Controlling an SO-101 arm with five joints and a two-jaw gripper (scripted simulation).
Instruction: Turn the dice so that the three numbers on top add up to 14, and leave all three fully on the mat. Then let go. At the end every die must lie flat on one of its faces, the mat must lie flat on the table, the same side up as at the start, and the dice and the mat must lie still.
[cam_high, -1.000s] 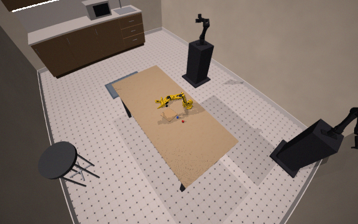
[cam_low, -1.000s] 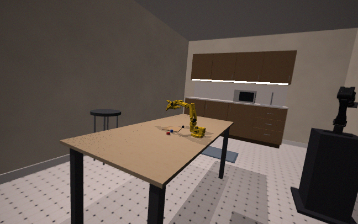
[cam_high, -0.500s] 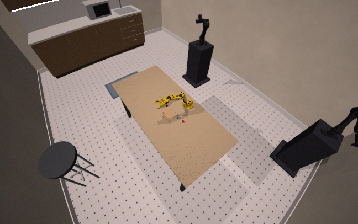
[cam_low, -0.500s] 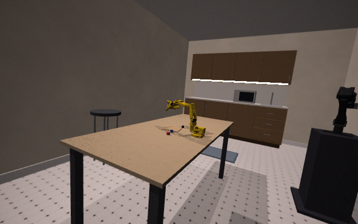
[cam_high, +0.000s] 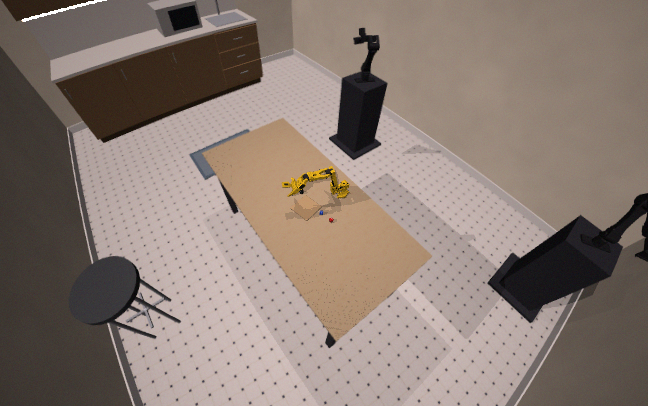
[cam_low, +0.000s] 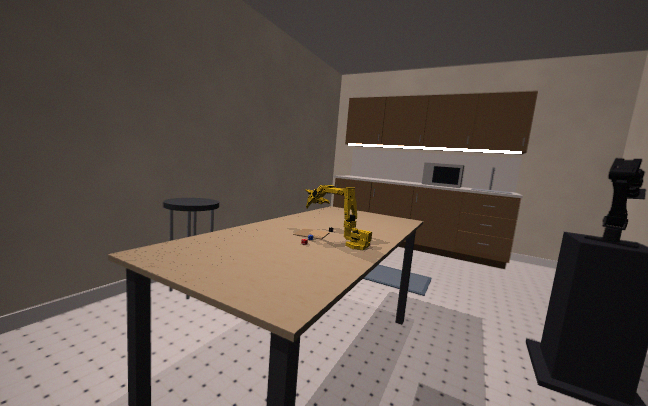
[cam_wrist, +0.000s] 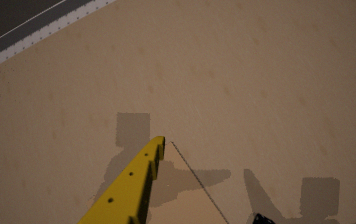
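The thin tan mat (cam_high: 306, 214) (cam_low: 303, 233) (cam_wrist: 184, 212) lies flat on the table. A blue die (cam_high: 321, 212) (cam_low: 310, 237) sits just outside the mat, close to its edge. A red die (cam_high: 331, 220) (cam_low: 304, 241) sits farther out on that side. A black die (cam_high: 301, 191) (cam_low: 331, 229) is off the mat, on another side, near the arm. The numbers on top are too small to read. My gripper (cam_high: 286, 190) (cam_low: 318, 205) is wide open and empty, raised above the table beyond the mat. In the wrist view one yellow finger shows, and a dark part at the bottom edge is unclear.
The yellow arm's base (cam_high: 341, 189) (cam_low: 359, 239) stands on the table (cam_high: 345, 265) (cam_low: 240, 265) near one long edge. The arm's shadow falls across the mat and the table. A black stool (cam_high: 104, 290) (cam_low: 191, 204) stands on the floor beyond the opposite edge.
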